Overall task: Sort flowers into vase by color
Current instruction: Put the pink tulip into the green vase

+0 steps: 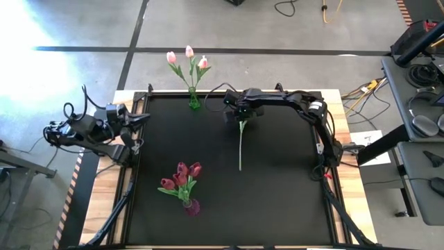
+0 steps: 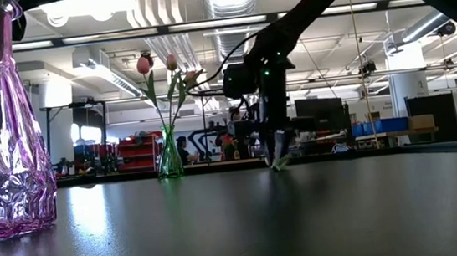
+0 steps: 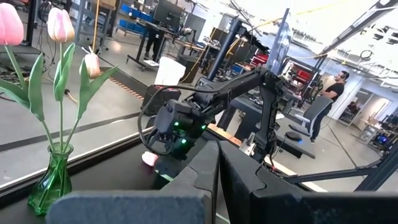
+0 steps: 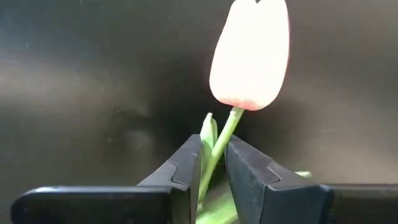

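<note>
A pale pink-white tulip (image 1: 240,146) lies on the black table, its head toward the far edge and its stem running toward the near edge. My right gripper (image 1: 240,119) is lowered over its head end and shut on the stem; the head (image 4: 250,53) shows just beyond the fingers. A green vase (image 1: 193,101) at the far edge holds three pale tulips. A purple vase (image 1: 190,205) toward the near side holds several magenta-red tulips. My left gripper (image 1: 142,118) waits shut at the table's left edge. My right gripper pinches the pale tulip's stem (image 4: 219,144) just below the head, between its two fingers, with a small leaf (image 4: 208,129) beside the stem. The fingers come from above, pointing down, across the stem. The head and the long stem (image 1: 240,156) still lie on the table.
The right arm (image 1: 298,104) reaches in from the table's right side along the far edge. The green vase stands a short way to the left of the right gripper. Bare black tabletop (image 1: 291,187) lies between the two vases and to the right of the stem.
</note>
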Controlling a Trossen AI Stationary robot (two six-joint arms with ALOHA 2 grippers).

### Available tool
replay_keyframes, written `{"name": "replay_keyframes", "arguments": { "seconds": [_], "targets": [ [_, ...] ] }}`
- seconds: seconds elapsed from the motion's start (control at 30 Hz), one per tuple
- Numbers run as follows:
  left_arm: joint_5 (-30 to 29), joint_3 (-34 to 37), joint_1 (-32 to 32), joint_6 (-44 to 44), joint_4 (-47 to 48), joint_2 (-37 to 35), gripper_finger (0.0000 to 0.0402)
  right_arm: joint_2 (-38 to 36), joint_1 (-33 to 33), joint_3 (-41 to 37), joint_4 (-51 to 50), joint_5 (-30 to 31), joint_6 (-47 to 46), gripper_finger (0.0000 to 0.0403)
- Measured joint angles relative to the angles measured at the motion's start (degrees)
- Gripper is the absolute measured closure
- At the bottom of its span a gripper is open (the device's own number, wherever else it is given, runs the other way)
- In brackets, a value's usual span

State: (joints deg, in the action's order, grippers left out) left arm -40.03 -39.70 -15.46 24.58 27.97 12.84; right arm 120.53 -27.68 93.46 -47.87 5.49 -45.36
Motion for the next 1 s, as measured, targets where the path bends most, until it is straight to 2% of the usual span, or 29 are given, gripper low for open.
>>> {"name": "replay_keyframes", "arguments": {
  "seconds": [0.13, 0.4, 0.63, 0.83, 1.0],
  "targets": [
    [0.0, 0.0, 0.0, 0.0, 0.0, -0.2, 0.0402, -0.8, 0.0, 2.1, -3.4, 2.5, -0.5, 0.0324],
    [0.1, 0.0, 0.0, 0.2, 0.0, -0.1, 0.0402, -0.9, -0.2, 1.6, -4.7, 2.0, -2.7, 0.0271],
    [0.2, 0.0, 0.0, 1.0, 0.0, 0.0, 0.0402, -0.8, -0.2, -0.7, -5.4, 1.9, -6.5, 0.026],
    [0.5, 0.0, 0.0, 1.0, 0.0, 0.5, 0.0402, -0.8, -0.2, -1.6, -3.7, 1.9, -5.5, 0.0288],
    [0.5, 0.0, 0.0, 1.0, 0.0, 0.5, 0.0402, -0.8, -0.2, -1.6, -1.3, 1.9, -2.8, 0.0356]
  ]
}}
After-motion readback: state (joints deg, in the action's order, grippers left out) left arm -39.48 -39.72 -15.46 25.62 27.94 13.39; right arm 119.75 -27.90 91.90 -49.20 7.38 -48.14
